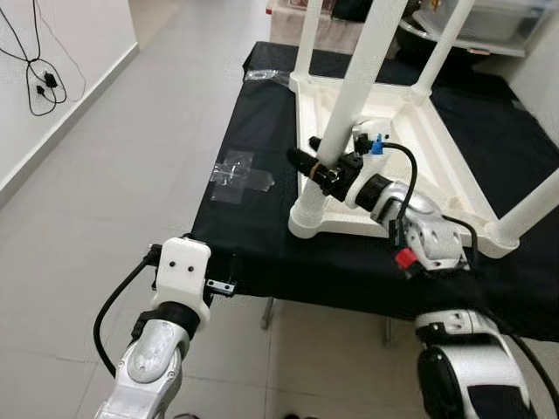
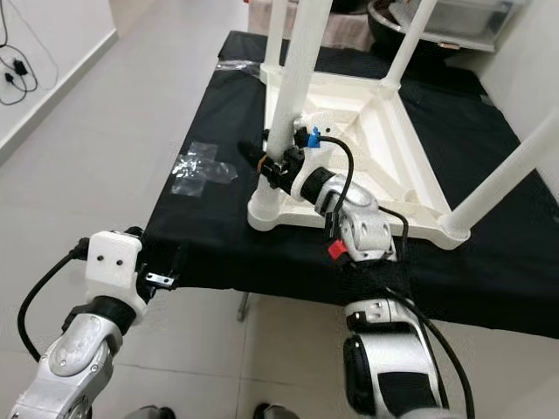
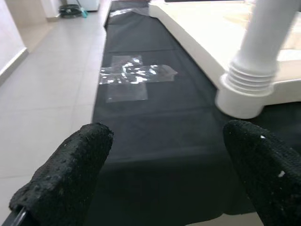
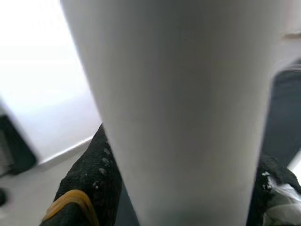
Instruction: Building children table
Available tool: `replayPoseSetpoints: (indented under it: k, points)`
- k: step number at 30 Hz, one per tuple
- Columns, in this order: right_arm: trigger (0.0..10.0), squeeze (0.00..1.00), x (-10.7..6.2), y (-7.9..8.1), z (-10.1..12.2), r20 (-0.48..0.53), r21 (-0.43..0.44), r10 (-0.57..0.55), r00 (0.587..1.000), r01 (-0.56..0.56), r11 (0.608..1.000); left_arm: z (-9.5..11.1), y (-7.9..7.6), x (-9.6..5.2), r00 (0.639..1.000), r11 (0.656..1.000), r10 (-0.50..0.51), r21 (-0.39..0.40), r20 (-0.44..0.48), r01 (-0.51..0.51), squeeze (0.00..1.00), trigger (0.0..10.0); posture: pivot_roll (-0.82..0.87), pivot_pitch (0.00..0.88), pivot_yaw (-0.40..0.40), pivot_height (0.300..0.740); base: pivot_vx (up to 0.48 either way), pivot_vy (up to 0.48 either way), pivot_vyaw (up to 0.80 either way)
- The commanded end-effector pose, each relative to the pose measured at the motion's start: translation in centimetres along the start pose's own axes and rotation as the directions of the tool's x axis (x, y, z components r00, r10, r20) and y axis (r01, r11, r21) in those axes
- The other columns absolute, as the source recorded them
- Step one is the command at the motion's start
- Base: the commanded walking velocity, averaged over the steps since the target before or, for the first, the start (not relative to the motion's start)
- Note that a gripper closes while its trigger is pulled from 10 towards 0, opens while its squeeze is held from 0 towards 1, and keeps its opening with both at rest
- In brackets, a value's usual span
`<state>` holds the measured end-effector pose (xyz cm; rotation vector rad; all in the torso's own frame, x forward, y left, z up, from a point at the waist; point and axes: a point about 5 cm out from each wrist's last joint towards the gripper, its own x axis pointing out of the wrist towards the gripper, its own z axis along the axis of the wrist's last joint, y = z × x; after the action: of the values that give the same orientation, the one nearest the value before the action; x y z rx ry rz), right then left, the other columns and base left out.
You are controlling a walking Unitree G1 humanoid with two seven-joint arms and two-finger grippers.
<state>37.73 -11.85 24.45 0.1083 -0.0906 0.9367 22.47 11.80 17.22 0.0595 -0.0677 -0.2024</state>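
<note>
Four white legs stand up from the children's table [image 1: 410, 148], which lies upside down on a work table draped in black cloth [image 1: 253, 227]. The near-left leg [image 1: 354, 83] is seated in its threaded corner socket [image 3: 244, 89] at the near-left corner of the upturned top, close to the cloth's front edge. Another leg [image 1: 533, 205] rises slanted from the near-right corner; two more stand at the far corners.

Right gripper [image 1: 316, 168]: clamped on the near-left leg, well above the socket. The right wrist view shows the white leg squeezed between the two black fingers [image 4: 89, 181].

Left gripper [image 3: 164, 174]: fingers apart, holding nothing, off the front-left corner of the work table, pointed along the cloth toward the socket. Its pads [image 3: 70, 169] are clear of the cloth and well apart from the leg.

A cross of clear tape [image 1: 238, 177] is stuck on the cloth left of the children's table. Grey tile floor [image 1: 113, 192] runs along the left; a black cable [image 1: 39, 83] hangs on the white wall.
</note>
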Motion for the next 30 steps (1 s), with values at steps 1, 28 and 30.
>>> replayPoseSetpoints:
  k: [1,28,30]
  points:
    - [10.0,0.0,0.9,1.2,0.4,0.022,0.008,0.194,0.981,-0.194,0.981,-0.3,-0.1,-0.1,1.0,1.0,0.001,0.0,-0.014,-0.001,0.0,10.0,0.16,0.151,-0.128,0.74,0.0,0.0,0.0]
    - [0.0,0.0,2.3,-1.4,-3.5,0.012,0.071,-0.619,0.785,0.617,0.784,-0.4,-0.2,-0.3,1.0,1.0,-0.001,-0.001,-0.015,0.001,0.0,10.0,0.15,0.122,-0.127,0.74,0.0,0.0,0.0]
    - [0.0,0.0,1.3,-1.4,-4.3,-0.002,0.044,-0.727,0.686,0.727,0.686,-0.5,-0.2,-0.3,1.0,1.0,-0.003,-0.002,-0.016,0.003,0.0,10.0,0.15,0.114,-0.128,0.74,0.0,0.0,0.0]
